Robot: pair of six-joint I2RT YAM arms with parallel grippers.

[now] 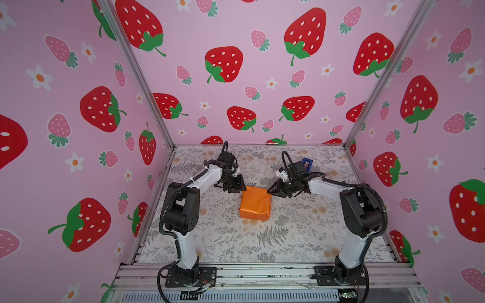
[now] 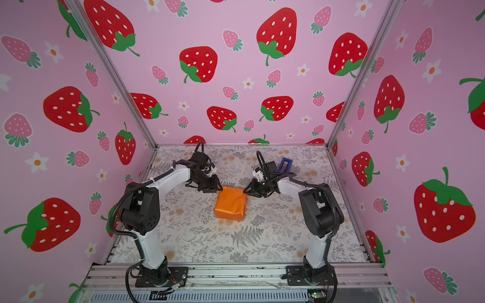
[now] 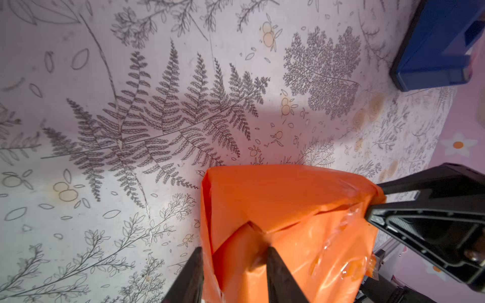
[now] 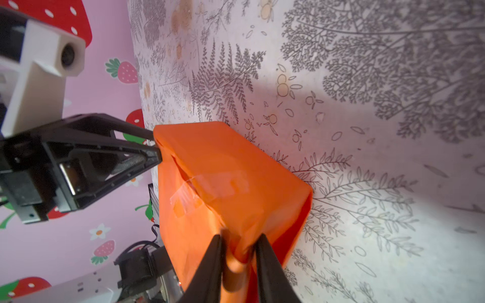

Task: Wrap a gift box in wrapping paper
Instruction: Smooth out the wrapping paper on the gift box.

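Note:
The wrapping paper [image 1: 255, 206] [image 2: 231, 206] is glossy orange and folded into a squarish package in the middle of the table; the gift box is hidden inside it. My left gripper [image 1: 243, 187] [image 2: 220, 189] is at the package's far left corner. In the left wrist view, my left gripper [image 3: 233, 255] has a folded paper flap [image 3: 236, 251] filling the gap, and both fingers touch it. My right gripper [image 1: 269, 191] [image 2: 245, 191] is at the far right corner. In the right wrist view, my right gripper [image 4: 240, 241] pinches bunched paper. Clear tape [image 4: 210, 189] holds a seam on top.
A blue tape dispenser [image 1: 306, 164] [image 2: 284, 164] [image 3: 433, 52] stands at the back right, behind my right wrist. The grey floral table covering [image 1: 262, 241] spreads around the package. Strawberry-print walls enclose three sides, and a metal rail [image 1: 262, 272] runs along the front.

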